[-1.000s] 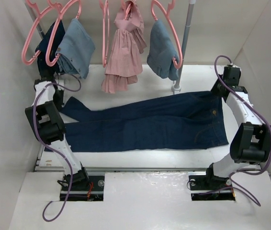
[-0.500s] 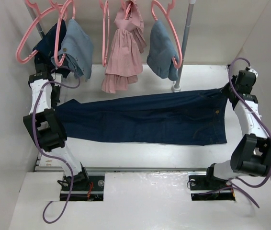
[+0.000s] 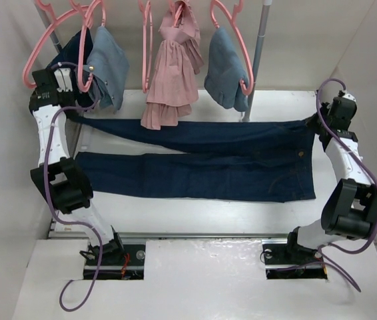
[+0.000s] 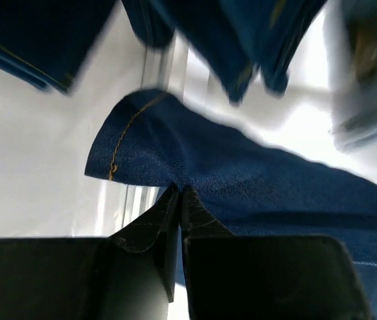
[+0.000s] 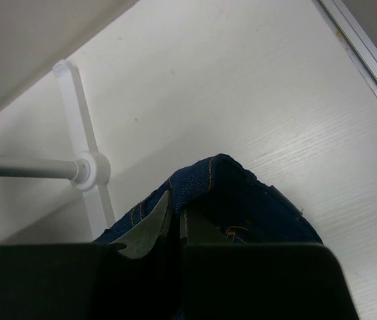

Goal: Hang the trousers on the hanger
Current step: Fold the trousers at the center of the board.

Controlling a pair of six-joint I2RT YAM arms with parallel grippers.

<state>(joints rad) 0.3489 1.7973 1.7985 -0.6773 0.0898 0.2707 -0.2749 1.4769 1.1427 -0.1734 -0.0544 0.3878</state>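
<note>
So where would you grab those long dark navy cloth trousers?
By the ends. The long dark navy cloth trousers stretch left to right, so take a leg hem from the left and the waistband from the right, where the left gripper and right gripper pinch.

The trousers [image 3: 195, 170] stretch across the table [image 3: 175, 212] (waist to the right), with hanging clothes [image 3: 172, 67] behind them.

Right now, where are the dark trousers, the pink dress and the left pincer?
trousers [image 3: 242, 175], overhead view, on the flat leg cloth near the thigh.
pink dress [image 3: 173, 73], overhead view, on its pleated middle.
left pincer [image 4: 179, 193], left wrist view, between its tips, shut on a trousers hem.
</note>
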